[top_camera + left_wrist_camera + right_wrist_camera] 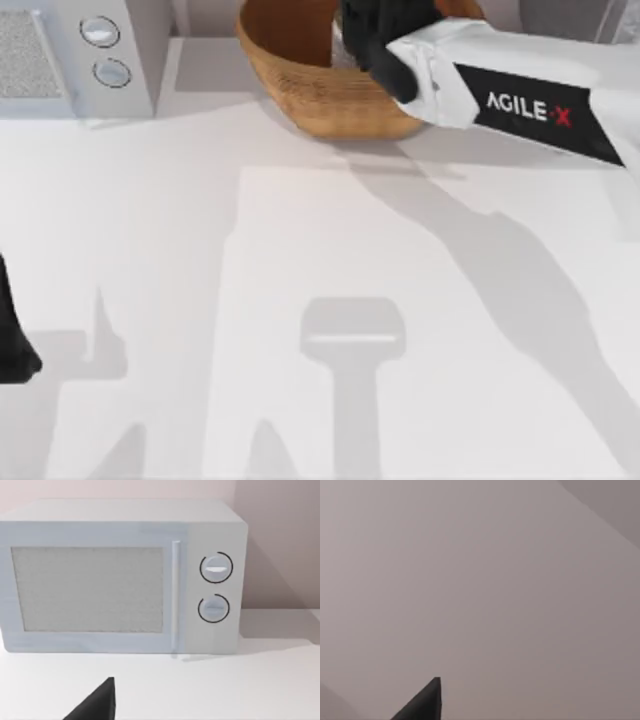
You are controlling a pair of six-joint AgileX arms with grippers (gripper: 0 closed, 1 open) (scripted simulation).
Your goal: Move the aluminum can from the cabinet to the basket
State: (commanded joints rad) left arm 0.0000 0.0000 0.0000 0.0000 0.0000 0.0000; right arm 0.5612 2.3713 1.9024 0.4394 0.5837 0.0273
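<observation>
The wicker basket (320,95) stands at the back of the table, just right of the middle. My right arm reaches in from the right, and its black gripper (375,30) hangs over the basket's inside. A small grey sliver (343,50) shows beside the gripper in the basket; I cannot tell if it is the aluminum can. A grey surface at the back right corner looks like the cabinet (555,15). My left gripper (15,350) is parked at the table's left edge. One dark fingertip (427,702) shows in the right wrist view against a plain wall.
A white microwave (70,50) with two round knobs (215,587) stands at the back left, its door closed. The wide white tabletop (300,300) stretches in front of the basket, crossed by arm shadows.
</observation>
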